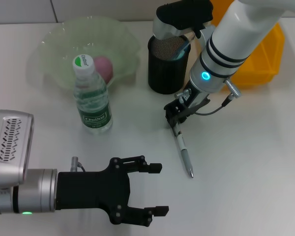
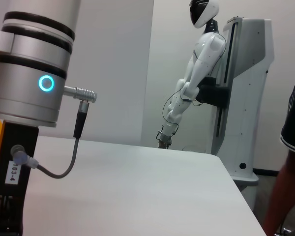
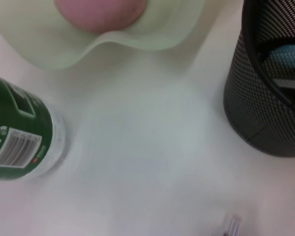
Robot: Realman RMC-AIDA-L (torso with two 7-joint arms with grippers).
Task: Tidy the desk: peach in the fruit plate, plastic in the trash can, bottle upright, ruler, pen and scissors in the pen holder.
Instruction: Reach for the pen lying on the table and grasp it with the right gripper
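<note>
A grey pen (image 1: pixel 183 150) lies on the white table in the head view, tip toward me. My right gripper (image 1: pixel 176 117) is down over the pen's far end and looks shut on it; the pen's end also shows in the right wrist view (image 3: pixel 231 226). The black mesh pen holder (image 1: pixel 166 66) stands just behind, with something blue inside (image 3: pixel 285 61). A pink peach (image 1: pixel 102 66) lies in the pale green fruit plate (image 1: pixel 54 44). The green-labelled bottle (image 1: pixel 92 98) stands upright. My left gripper (image 1: pixel 155 189) is open and empty near the front edge.
A yellow bin (image 1: pixel 260 59) stands at the back right behind my right arm. The left wrist view shows my right arm's wrist (image 2: pixel 29 73), bare table and a white humanoid robot (image 2: pixel 199 64) far off beyond the table.
</note>
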